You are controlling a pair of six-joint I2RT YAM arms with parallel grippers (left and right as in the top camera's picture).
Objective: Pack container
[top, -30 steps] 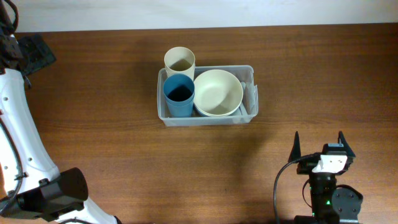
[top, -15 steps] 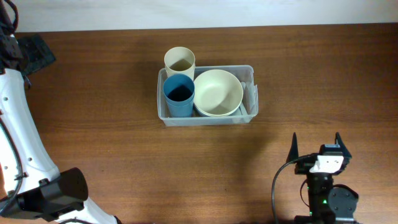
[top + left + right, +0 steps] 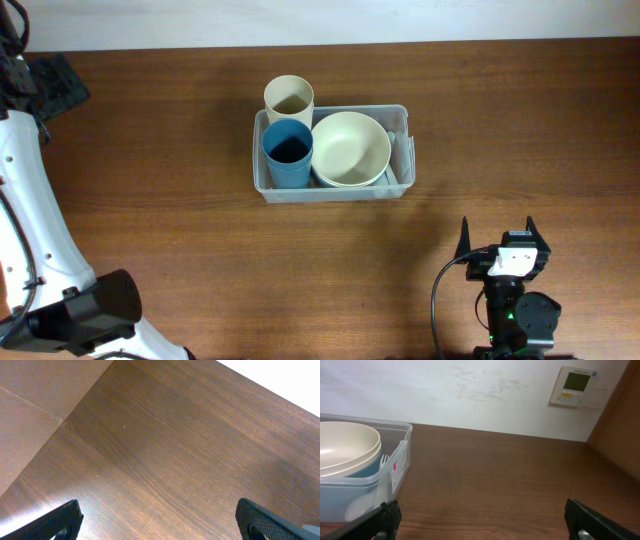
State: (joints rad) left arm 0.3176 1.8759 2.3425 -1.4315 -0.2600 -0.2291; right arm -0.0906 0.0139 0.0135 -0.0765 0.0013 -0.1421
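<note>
The clear plastic container (image 3: 403, 125) sits at the table's middle back. Inside it stand a blue cup (image 3: 288, 152) on the left and a cream bowl (image 3: 350, 148) on the right. A cream cup (image 3: 289, 97) stands at its back left corner; whether inside or just behind the rim I cannot tell. My right gripper (image 3: 497, 238) is open and empty at the front right, well away from the container. In the right wrist view the container (image 3: 395, 467) and the bowl (image 3: 345, 447) lie at the left, with my open fingers (image 3: 482, 520) low. My left gripper (image 3: 157, 520) is open over bare wood.
A white fork (image 3: 383, 460) and a blue dish under the bowl show inside the container's right end. The left arm's white body (image 3: 30, 200) runs along the table's left edge. A wall with a thermostat (image 3: 575, 385) stands behind the table.
My right gripper has come down and moved slightly left. The container and its contents have not moved.
</note>
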